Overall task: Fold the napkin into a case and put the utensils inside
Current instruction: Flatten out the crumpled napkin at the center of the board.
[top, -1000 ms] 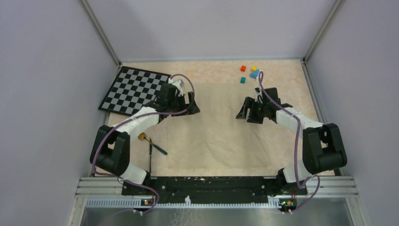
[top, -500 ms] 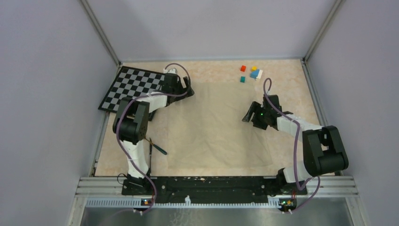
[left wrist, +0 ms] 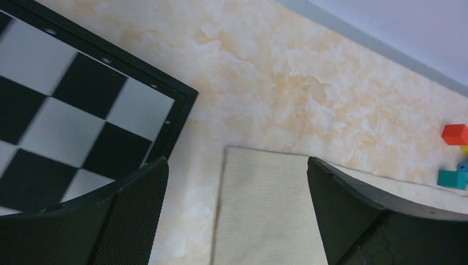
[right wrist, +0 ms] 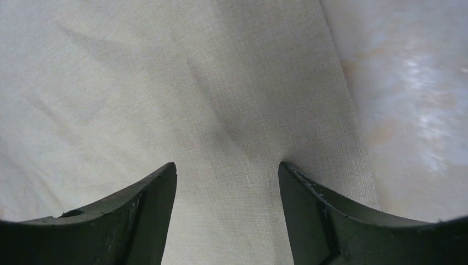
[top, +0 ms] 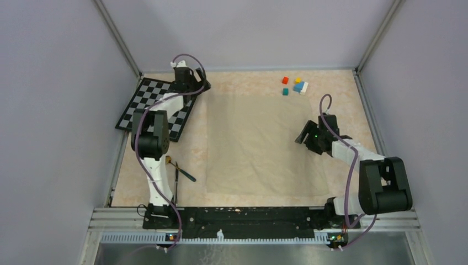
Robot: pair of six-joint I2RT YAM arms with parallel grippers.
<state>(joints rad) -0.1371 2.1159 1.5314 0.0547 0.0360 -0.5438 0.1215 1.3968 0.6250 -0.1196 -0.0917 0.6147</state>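
so the napkin (top: 259, 146) is spread out flat in the middle of the top view, a single open sheet, not folded into any case. The left gripper (left wrist: 236, 165) is way up in the upper left of the top view, jaws spread wide with nothing between them. On its wrist cam you can see the napkin's far left corner right below the gap, with the checkerboard (left wrist: 66, 127) filling the left side of that frame and a couple of small coloured cubes (left wrist: 454, 157) at the right edge.

The right gripper (right wrist: 227, 165) sits at the right side of the top view, over the napkin's right edge. Its jaws are apart too and not gripping anything. There's a little pucker in the cloth just between the fingertips, but I can't tell if they actually touch it.

The utensils (top: 177, 172) are lying on the bare table (top: 248, 83) at lower left, just off the napkin's left edge, beside the left arm's base
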